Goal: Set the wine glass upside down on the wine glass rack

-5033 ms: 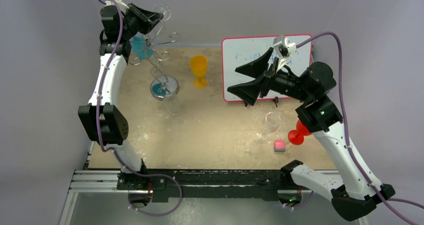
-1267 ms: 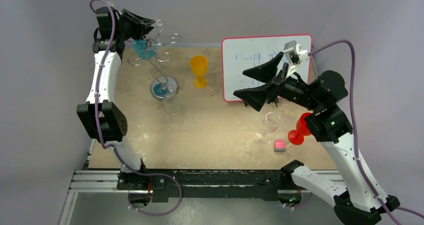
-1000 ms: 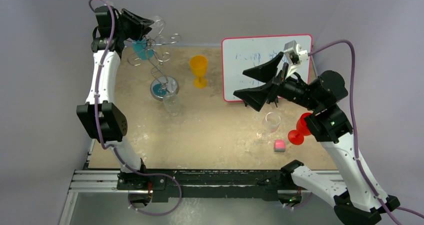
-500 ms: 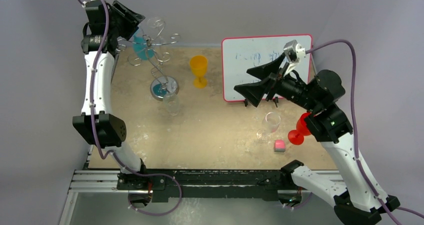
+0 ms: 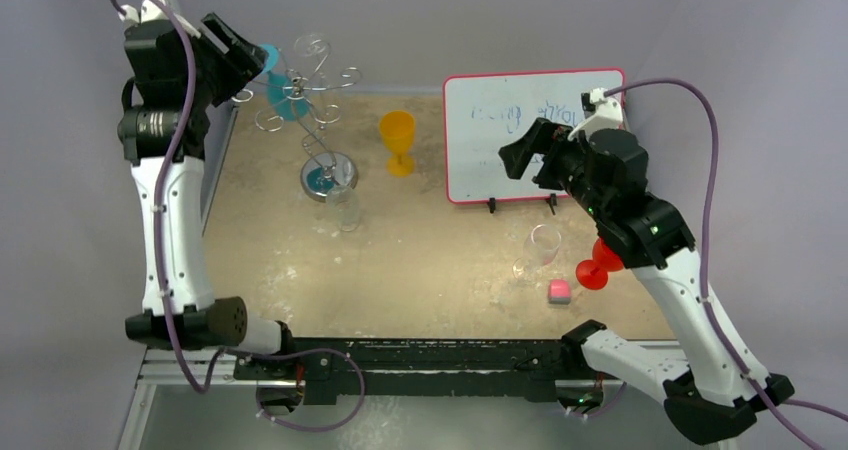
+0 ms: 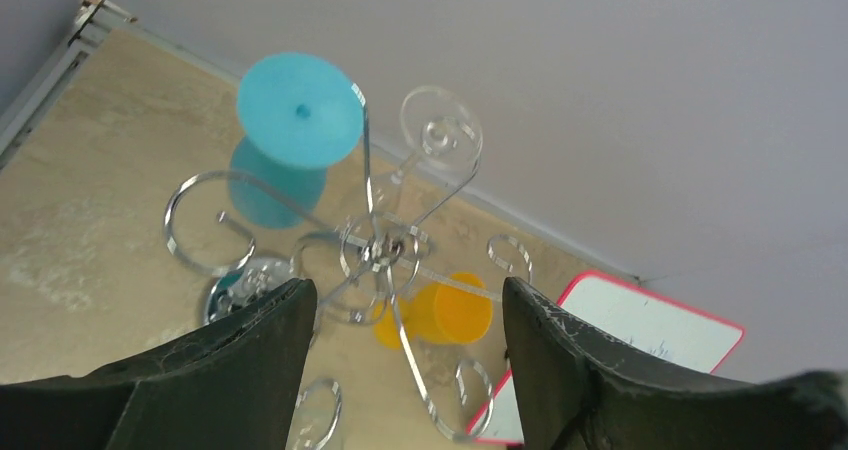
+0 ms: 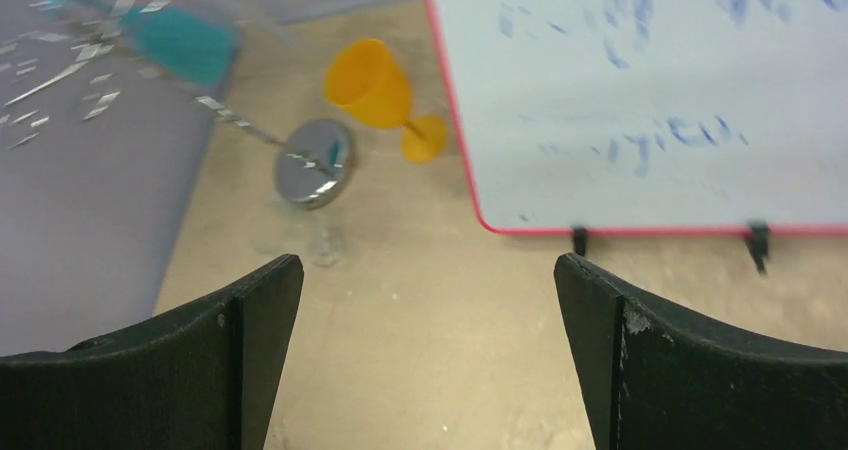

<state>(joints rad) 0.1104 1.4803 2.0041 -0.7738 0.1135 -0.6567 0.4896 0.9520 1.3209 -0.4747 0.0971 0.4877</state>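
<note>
At the far left corner of the table [image 5: 420,260], the wine glass [image 6: 440,130] hangs upside down on the wine glass rack [image 6: 375,253]. Its round foot rests on top of a curled wire arm, and its bowl below is hard to see because it is clear. A teal glass [image 6: 300,110] hangs the same way on a neighbouring arm. The left gripper [image 6: 405,295] is near the rack without touching it, its jaws spread with nothing between them. The right gripper [image 7: 430,270] is also spread and empty, well apart, by the whiteboard [image 7: 640,90]. I judge the glass to be light, thin, smooth and easy to break, and the wire probably springs a little. If a correction is needed, the stem close under the foot is the safe place to hold, gently, not the bowl.
</note>
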